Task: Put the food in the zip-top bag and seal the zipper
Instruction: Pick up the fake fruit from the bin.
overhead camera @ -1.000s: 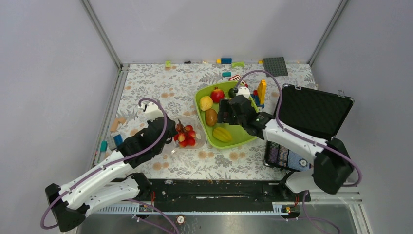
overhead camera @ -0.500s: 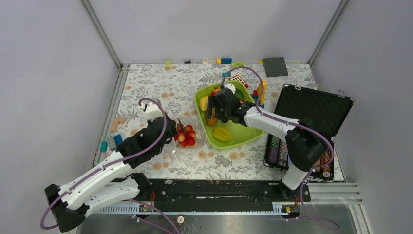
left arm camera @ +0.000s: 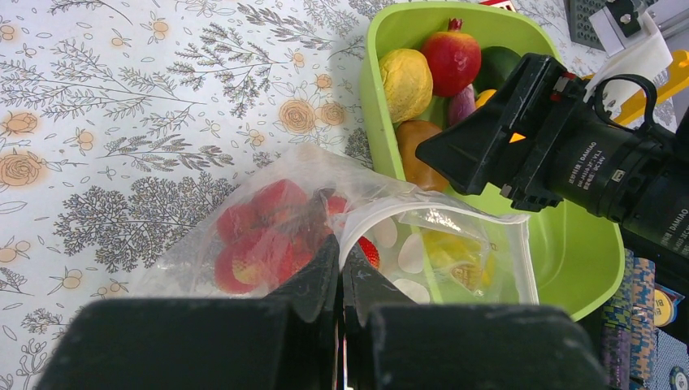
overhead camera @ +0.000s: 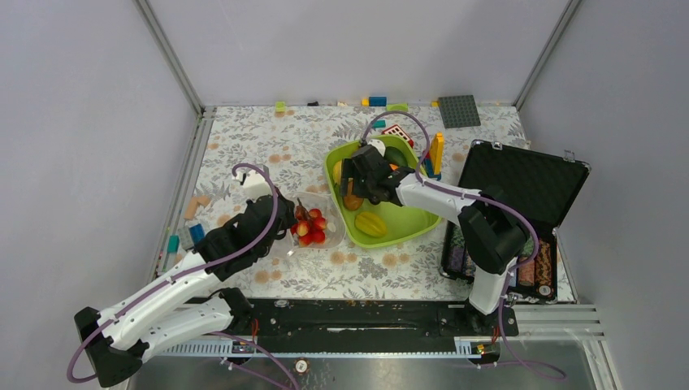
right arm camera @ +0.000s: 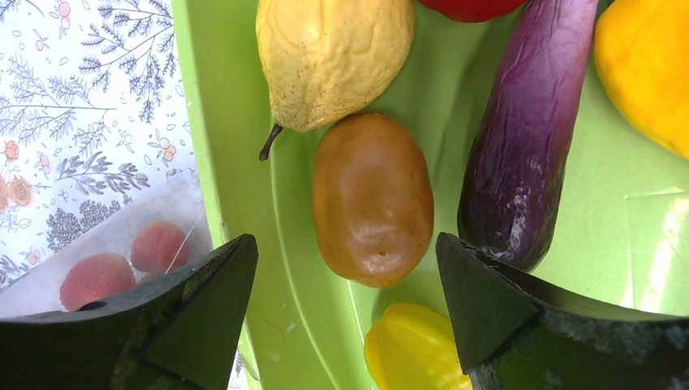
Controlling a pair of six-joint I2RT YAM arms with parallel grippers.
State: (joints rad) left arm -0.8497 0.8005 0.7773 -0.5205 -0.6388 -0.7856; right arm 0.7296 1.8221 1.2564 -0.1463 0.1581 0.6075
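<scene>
Robotics lab test cell: plain grey panel walls point(overhead camera: 81, 122), aluminium framing point(overhead camera: 169, 57), arm bases bolted to a black rail point(overhead camera: 366, 313), floral-cloth table point(overhead camera: 268, 146), toy food point(overhead camera: 371, 224) and building blocks point(overhead camera: 378, 101) as props.

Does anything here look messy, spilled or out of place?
Nothing is spilled or broken. The zip-top bag lies crumpled against the green tray, pinched by the left gripper, and loose building blocks lie scattered beyond it.

1. the top camera sits above and behind my bases, looking down from afar over the whole table point(overhead camera: 268, 146).
2. my left wrist camera looks forward, low and close, across the zip-top bag point(left arm camera: 382, 215) to the tray point(left arm camera: 370, 106).
3. my right wrist camera faces down at an angle, very close over the kiwi point(right arm camera: 372, 199).
4. all three share the tray's left rim.
</scene>
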